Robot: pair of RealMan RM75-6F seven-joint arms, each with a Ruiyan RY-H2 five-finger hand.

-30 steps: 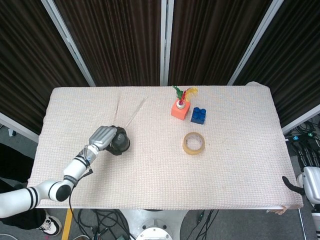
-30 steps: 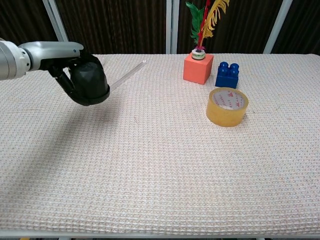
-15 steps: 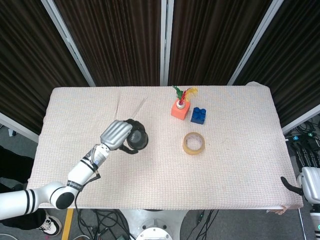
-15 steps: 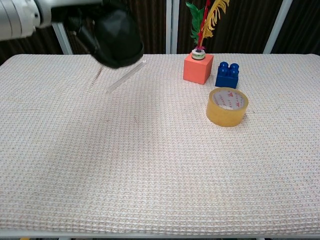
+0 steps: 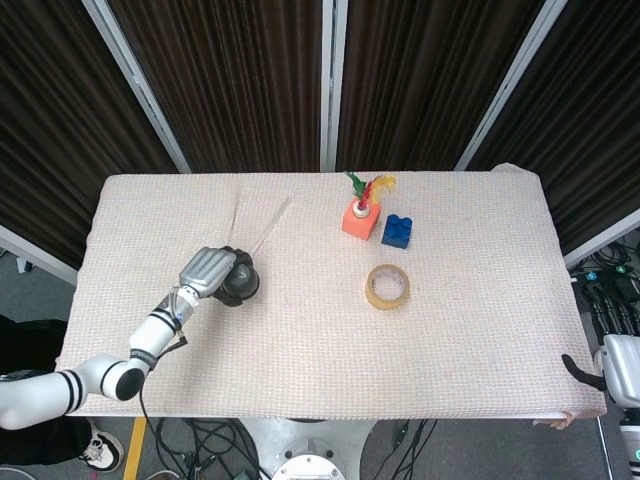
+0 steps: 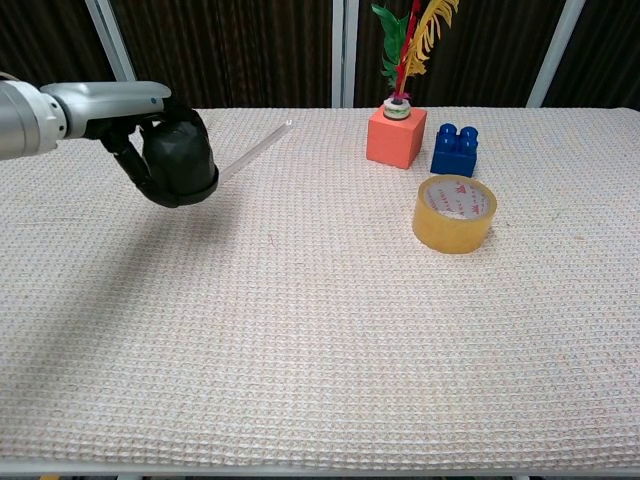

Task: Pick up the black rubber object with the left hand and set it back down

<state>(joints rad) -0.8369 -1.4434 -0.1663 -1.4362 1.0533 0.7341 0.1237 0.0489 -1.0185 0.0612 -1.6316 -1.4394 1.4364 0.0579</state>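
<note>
Dark curtains hang behind the tabletop (image 5: 480, 330), which is covered with a waffle-weave cloth. My left hand (image 5: 206, 272) grips the black rubber object (image 6: 180, 160) over the left part of the cloth; whether it touches the surface I cannot tell. Just beyond it lies a clear rod (image 6: 255, 151). Toward the right stand a tape roll (image 6: 454, 213), a blue brick (image 6: 455, 149) and an orange block (image 6: 396, 137) with feathers (image 6: 412, 35). My right hand (image 5: 621, 368) sits off the table's right edge, its state unclear.
</note>
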